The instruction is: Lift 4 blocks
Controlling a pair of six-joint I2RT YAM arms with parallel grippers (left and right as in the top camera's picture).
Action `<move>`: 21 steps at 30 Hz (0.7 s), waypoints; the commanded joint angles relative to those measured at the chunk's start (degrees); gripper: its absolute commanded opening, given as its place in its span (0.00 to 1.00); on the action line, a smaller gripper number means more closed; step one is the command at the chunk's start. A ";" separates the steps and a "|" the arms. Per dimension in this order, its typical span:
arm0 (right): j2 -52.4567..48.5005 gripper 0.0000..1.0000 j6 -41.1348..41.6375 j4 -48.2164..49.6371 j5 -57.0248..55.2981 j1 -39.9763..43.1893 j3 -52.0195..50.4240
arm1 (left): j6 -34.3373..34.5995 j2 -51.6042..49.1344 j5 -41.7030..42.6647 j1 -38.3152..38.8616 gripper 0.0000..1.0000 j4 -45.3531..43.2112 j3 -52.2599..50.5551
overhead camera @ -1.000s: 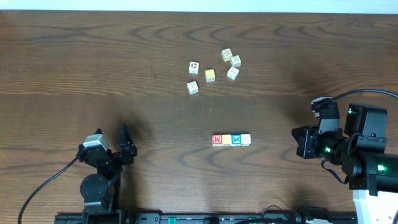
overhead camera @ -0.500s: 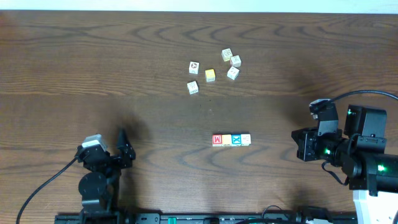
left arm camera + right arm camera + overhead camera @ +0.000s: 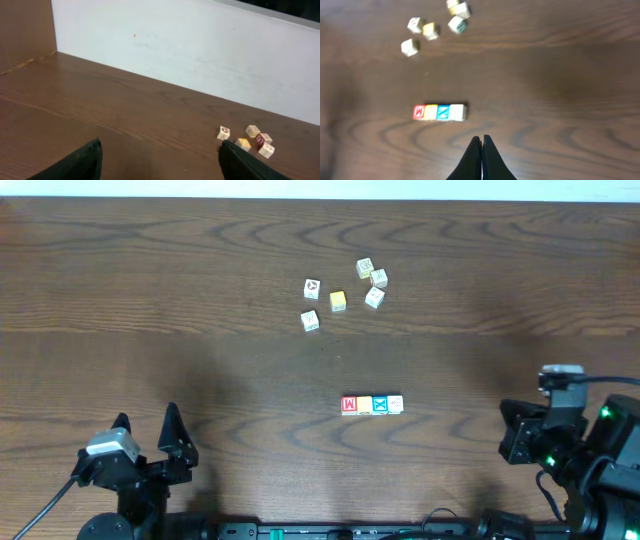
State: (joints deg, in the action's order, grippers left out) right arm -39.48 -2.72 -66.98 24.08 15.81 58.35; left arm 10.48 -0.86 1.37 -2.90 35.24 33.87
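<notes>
We are looking at the four blocks (image 3: 372, 405), which are lying in one tight row on the table (image 3: 200, 280), touching side to side, all of them resting on the wood. The long axis of the row is running left to right across the table. The red block (image 3: 349, 405) is making the end toward the left arm, and the whitish block (image 3: 395, 404) is making the end toward the right arm. The right fingers (image 3: 481, 142) are pressed fully together and are holding nothing; in the right wrist view the row is sitting ahead of them and a little to their left. The left fingers (image 3: 146, 420) are spread wide, empty, and well apart from the row. We are judging the right arm to be the nearer one, but it would need to open first. The loose cubes (image 3: 345, 288) are lying farther back, apart from the row. We are seeing no container here.
</notes>
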 commanded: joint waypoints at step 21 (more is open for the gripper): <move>-16.17 0.01 2.54 -2.10 13.11 6.27 17.53 | -2.73 -6.88 2.05 0.07 0.75 3.28 1.20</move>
State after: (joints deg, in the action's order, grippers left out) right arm -55.92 -4.86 -70.35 35.51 21.61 73.17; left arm 8.71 -7.77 2.87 -2.90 38.74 34.00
